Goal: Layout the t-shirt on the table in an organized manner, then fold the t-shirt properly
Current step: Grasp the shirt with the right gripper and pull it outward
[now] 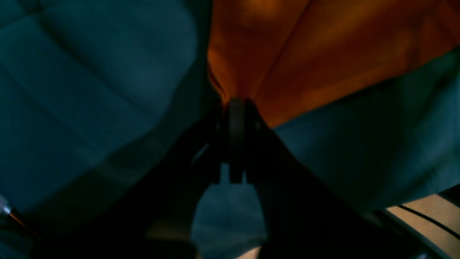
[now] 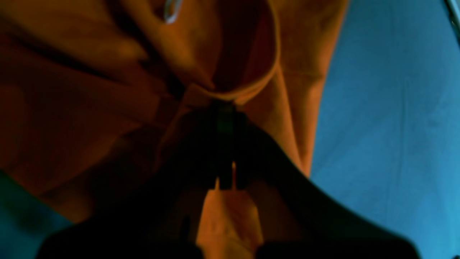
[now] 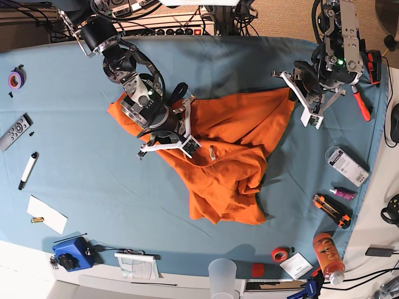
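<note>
The orange t-shirt (image 3: 230,149) lies crumpled in the middle of the blue-covered table (image 3: 81,162). My right gripper (image 3: 187,128) sits on its upper left part. In the right wrist view that gripper (image 2: 224,106) is shut on the t-shirt (image 2: 298,90) at the edge of the collar, and the white neck label (image 2: 171,10) shows above. My left gripper (image 3: 292,93) is at the shirt's upper right corner. In the left wrist view it (image 1: 235,104) is shut on a corner of the orange cloth (image 1: 305,54), with the table cover (image 1: 90,90) beneath.
A remote (image 3: 15,131), a marker (image 3: 28,169) and a white paper (image 3: 47,213) lie at the left. A clear cup (image 3: 222,274) and a blue device (image 3: 72,252) stand at the front edge. An orange bottle (image 3: 327,255), a cutter (image 3: 330,208) and red-handled pliers (image 3: 361,103) line the right side.
</note>
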You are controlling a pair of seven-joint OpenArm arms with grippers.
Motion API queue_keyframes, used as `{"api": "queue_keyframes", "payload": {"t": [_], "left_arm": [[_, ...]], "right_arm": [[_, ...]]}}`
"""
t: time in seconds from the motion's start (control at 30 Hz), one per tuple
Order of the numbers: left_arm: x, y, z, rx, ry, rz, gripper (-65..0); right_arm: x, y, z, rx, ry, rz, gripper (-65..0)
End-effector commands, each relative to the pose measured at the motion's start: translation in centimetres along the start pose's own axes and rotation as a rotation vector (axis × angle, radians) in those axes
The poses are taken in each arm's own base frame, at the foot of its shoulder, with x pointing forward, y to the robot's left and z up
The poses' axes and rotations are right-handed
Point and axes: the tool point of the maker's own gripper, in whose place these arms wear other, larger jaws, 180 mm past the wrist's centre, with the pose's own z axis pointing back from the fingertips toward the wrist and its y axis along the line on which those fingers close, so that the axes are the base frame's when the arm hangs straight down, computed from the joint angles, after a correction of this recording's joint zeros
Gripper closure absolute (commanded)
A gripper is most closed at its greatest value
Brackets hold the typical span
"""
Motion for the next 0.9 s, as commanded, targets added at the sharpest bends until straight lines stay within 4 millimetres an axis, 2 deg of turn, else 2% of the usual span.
{"api": "queue_keyframes", "payload": {"t": [0.0,0.3,0.4,0.5,0.6,0.77,0.87], "left_arm": [[0.9,0.2,0.4,0.007,-0.034,-0.015,0.0],[0.7,0.4,0.4,0.022,-0.021,-0.023,0.0],[0.0,1.3,0.5,0.07,0.014,-0.043,0.0],[-0.3,1.7,0.5,0.09,0.028,-0.052,0.0],[-0.3,1.7,0.5,0.092,0.028,-0.052,0.0],[-0.4,1.7,0.5,0.092,0.032,-0.053,0.0],[-0.7,2.2,0.6,0.111,0.042,-0.065,0.0]], "right_arm": [[1.5,-2.0,0.4,-0.067,-0.051,0.002,0.0],[3.6,-9.1,1.5,-0.319,-0.085,-0.036,0.0],[3.3,-12.7,2.5,-0.397,-0.086,-0.098,0.0],[1.4,-16.8,4.0,-0.47,-0.079,-0.231,0.0],[-1.4,-20.1,5.5,-0.503,-0.053,-0.364,0.0],[-6.5,-23.7,8.3,-0.567,0.027,-0.473,0.0],[-9.9,-24.9,10.0,-0.617,0.08,-0.511,0.0]]}}
